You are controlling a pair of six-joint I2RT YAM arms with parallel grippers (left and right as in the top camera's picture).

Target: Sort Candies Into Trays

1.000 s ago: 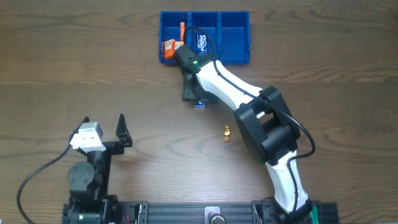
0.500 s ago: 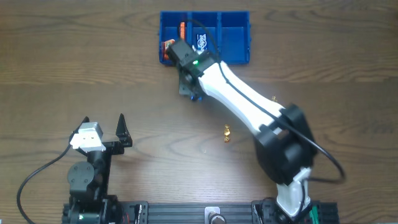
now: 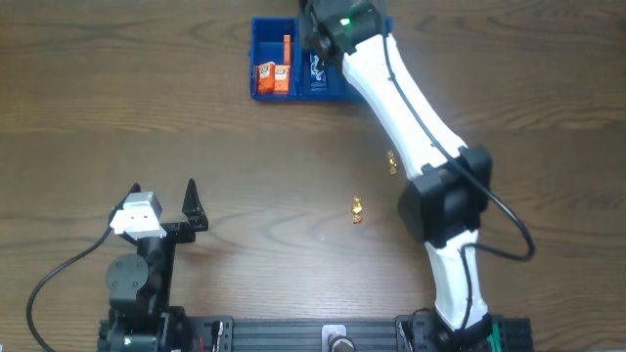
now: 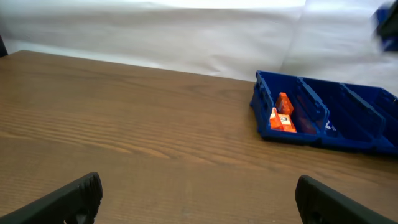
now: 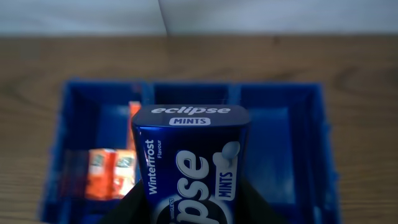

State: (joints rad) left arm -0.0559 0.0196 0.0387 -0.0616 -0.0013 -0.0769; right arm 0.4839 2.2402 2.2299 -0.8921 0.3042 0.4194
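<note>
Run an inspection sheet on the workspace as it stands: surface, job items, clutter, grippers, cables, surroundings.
Surface: brown wooden table, no spills seen.
Job's things: blue tray with three compartments at the far edge. Orange candy boxes lie in its left compartment and a blue pack in the middle one. Three gold candies lie loose on the table.
Clutter: nothing seen.
Grippers: right gripper shut on a blue mint tin, held above the tray. Left gripper open, near its base.
Cables: black cable along the right arm; black loop by the left base.
Surroundings: white backdrop behind the table.
</note>
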